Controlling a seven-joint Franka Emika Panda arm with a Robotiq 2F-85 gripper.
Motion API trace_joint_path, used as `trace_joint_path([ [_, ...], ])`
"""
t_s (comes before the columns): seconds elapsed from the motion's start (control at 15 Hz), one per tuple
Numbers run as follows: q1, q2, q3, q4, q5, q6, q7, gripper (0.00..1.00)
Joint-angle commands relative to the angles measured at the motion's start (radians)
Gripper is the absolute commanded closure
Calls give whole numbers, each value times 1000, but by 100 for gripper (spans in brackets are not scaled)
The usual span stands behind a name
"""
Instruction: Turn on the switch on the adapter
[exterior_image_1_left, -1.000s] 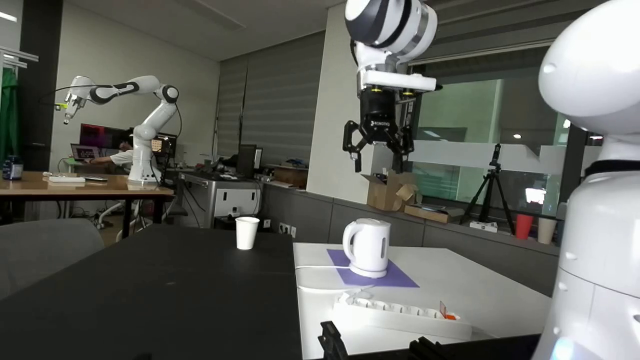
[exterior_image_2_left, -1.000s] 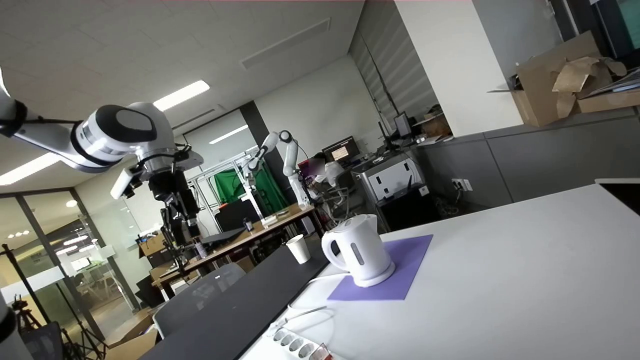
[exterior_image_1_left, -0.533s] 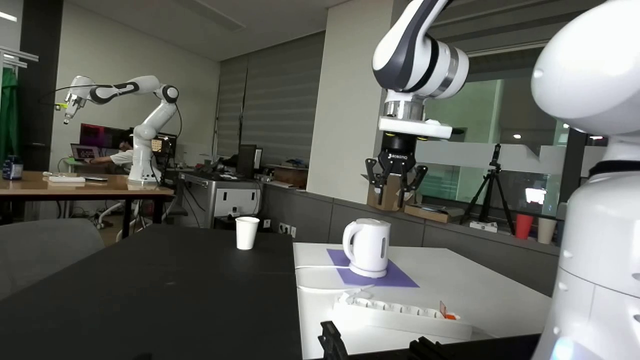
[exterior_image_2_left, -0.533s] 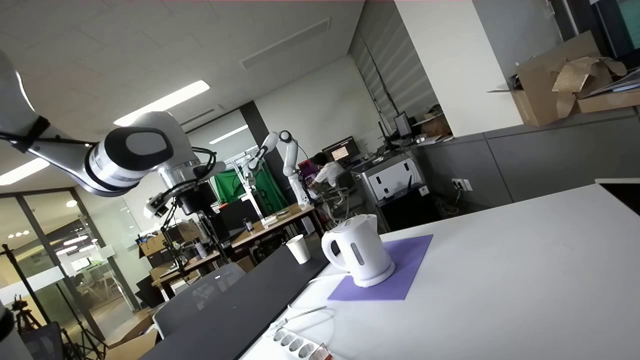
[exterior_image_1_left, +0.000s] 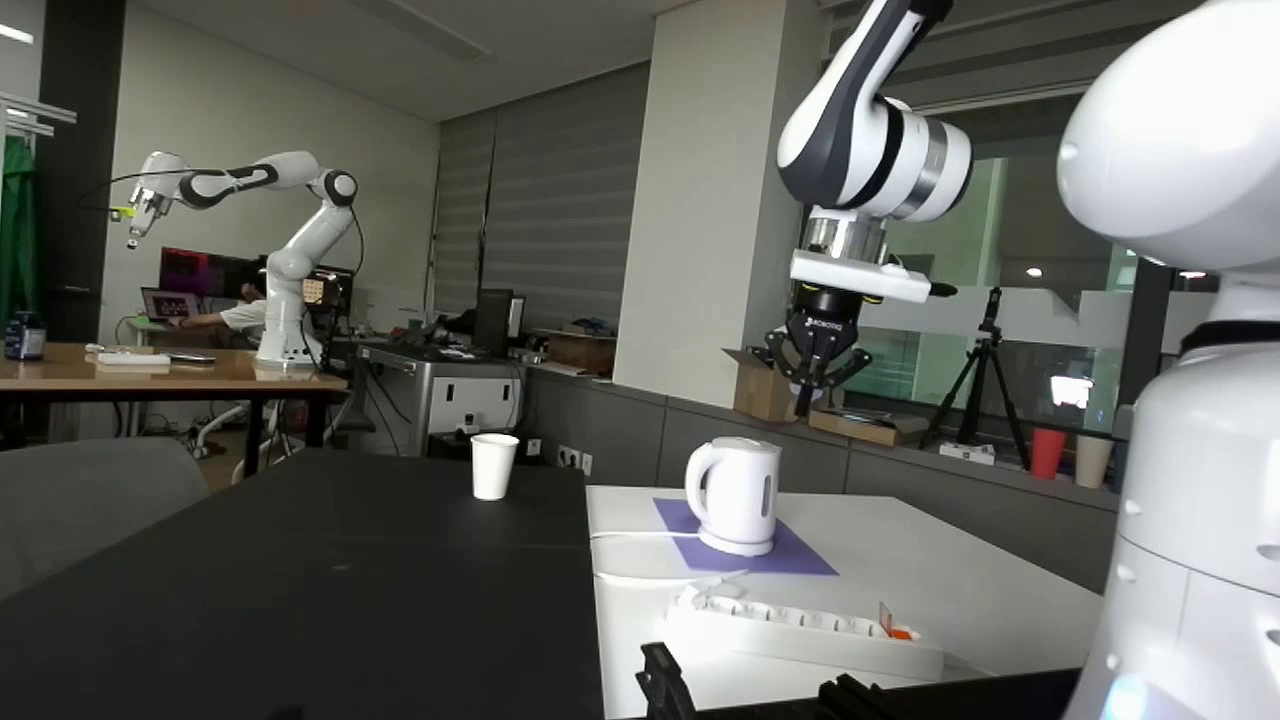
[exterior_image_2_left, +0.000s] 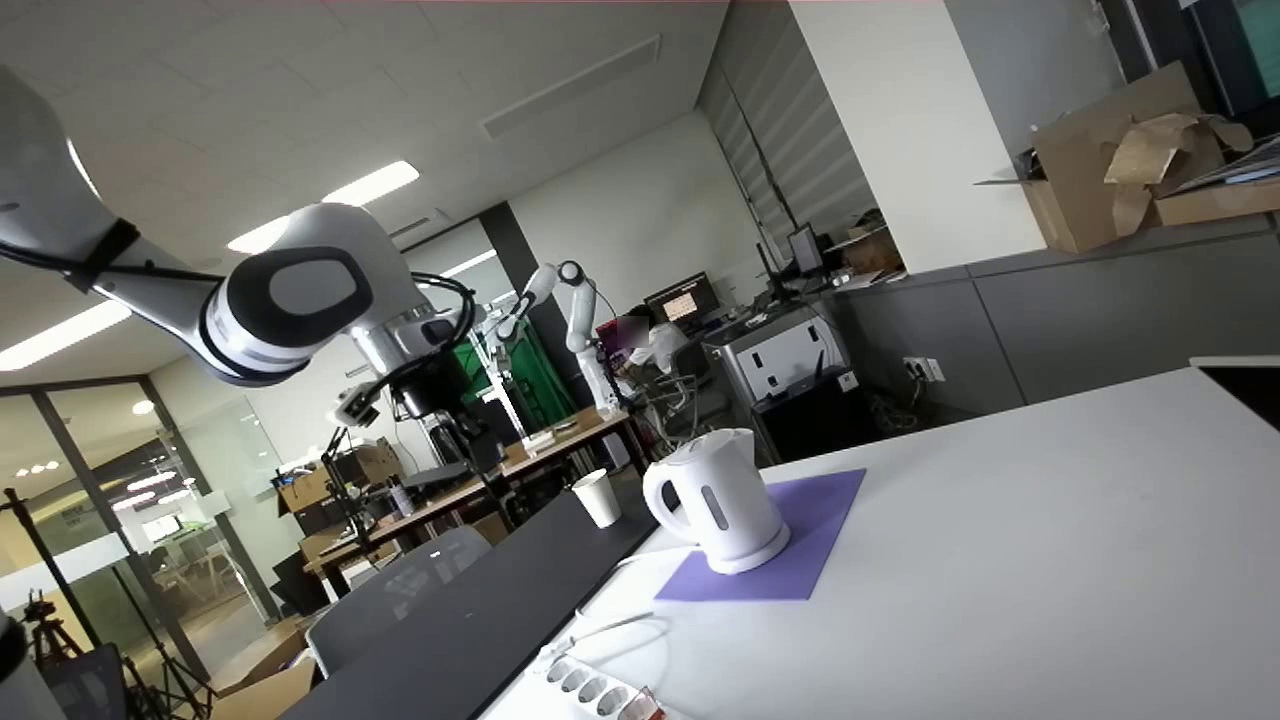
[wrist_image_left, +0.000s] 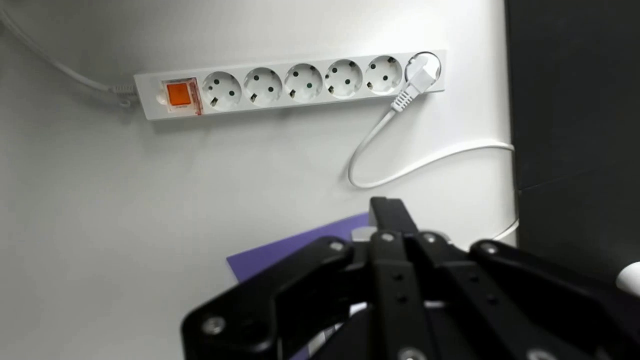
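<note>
Gripper closed in the air, adapter on the white table

In an exterior view the gripper hangs in the air, well apart from the adapter. Its fingers are drawn together, tip against tip — the wrist view shows the same.

In an exterior view the adapter lies flat close to the white table's front left corner. In the wrist view its plug end is close to the right edge, along the black table, and its other end lies farther in. There sits the orange switch, with a clear reddish flap raised beside it; whether the switch is on cannot be told.

A white plug sits in the last of the sockets, nearest the black table; its cord loops over the tabletop to that edge. A second cord reaches the switch end.

A kettle stands upright on a purple sheet near the same edge — farther from the front than the adapter. A paper cup stands upright close to the black table's far right corner.
</note>
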Motion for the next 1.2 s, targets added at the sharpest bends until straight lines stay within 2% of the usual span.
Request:
trace_joint_path([
  [0.0,1,-1,-13,1,6,-8,-17,99],
  [0.87,1,-4,-37,1,15,-17,-51,100],
  [1.13,-43,30,-76,1,11,103,-66,100],
])
